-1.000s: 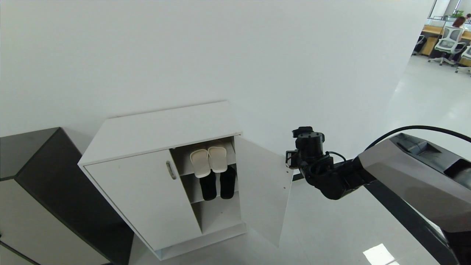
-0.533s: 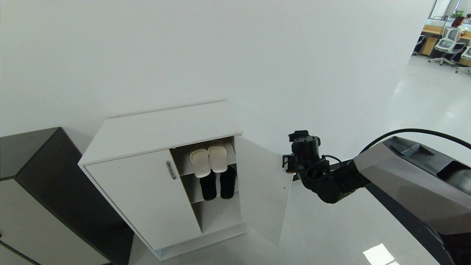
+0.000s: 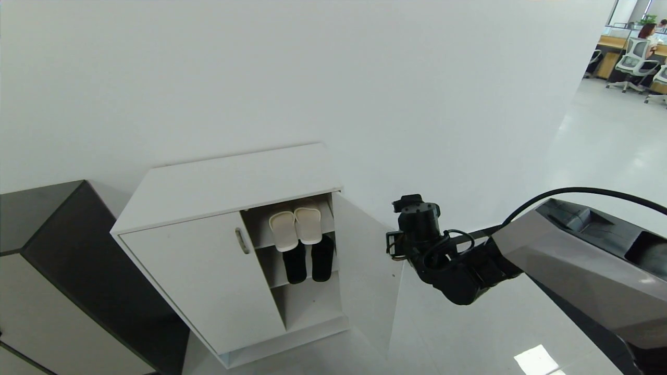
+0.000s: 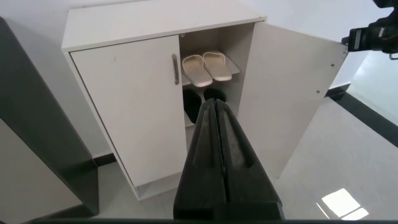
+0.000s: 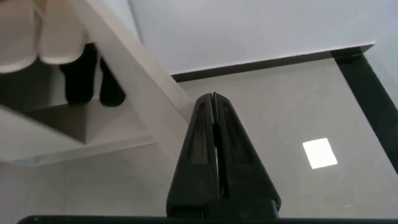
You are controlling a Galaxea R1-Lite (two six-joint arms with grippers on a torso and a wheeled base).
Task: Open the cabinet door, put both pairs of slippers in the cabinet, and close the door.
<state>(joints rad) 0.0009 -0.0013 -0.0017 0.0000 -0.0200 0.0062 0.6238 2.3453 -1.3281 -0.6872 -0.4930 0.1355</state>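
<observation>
Cabinet [image 3: 224, 182] matt white board; handle [image 3: 242, 240] metal; floor [image 3: 469, 338] glossy; white slippers [image 3: 296, 229] smooth rubbery

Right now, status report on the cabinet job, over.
Left tool shut, back from cabinet. Right tool shut, at open right door's outer edge. White slippers and black slippers shelved inside. Nothing seen in door's way.

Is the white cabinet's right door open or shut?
Open: the white door stands swung outward, and white slippers and black slippers show inside.

The cabinet [image 3: 224, 182] is seen from above by the head camera, frontally from the left wrist, and its open door [image 5: 127, 65] closely from the right wrist. The shelved slippers [image 3: 297, 234] are shared.
</observation>
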